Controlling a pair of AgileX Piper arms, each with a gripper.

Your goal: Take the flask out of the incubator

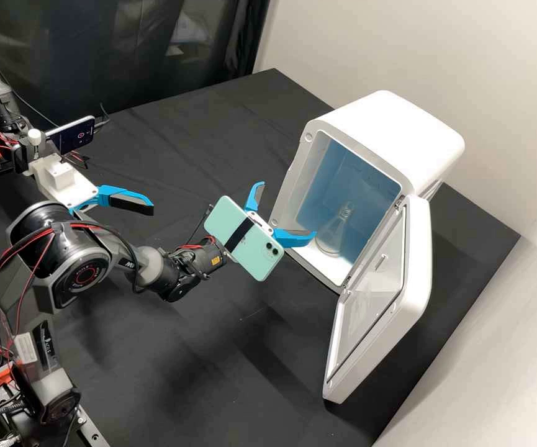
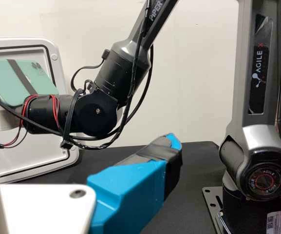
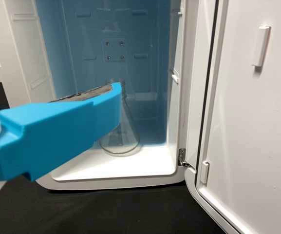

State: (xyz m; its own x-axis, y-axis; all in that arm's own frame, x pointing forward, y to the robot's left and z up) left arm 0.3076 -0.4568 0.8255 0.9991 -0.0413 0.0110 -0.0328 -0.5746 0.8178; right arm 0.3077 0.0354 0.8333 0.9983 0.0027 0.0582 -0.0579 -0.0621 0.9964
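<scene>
- A matte black counter (image 1: 206,372) carries a white, round-cornered plastic incubator (image 1: 429,136). Its flat door (image 1: 380,298) hangs wide open.
- The right gripper (image 1: 275,216) sits just in front of the opening, its 2 blue fingers spread apart and holding nothing. A smooth mint-green phone (image 1: 249,239) is strapped behind it.
- A clear glass conical flask (image 1: 341,231) stands upright on the incubator's floor, inside the pale blue chamber.
- The left gripper (image 1: 125,200) hangs well apart from the incubator; whether it is apart or together, I cannot tell.

White incubator (image 1: 398,133) on black bench (image 1: 218,124).
</scene>
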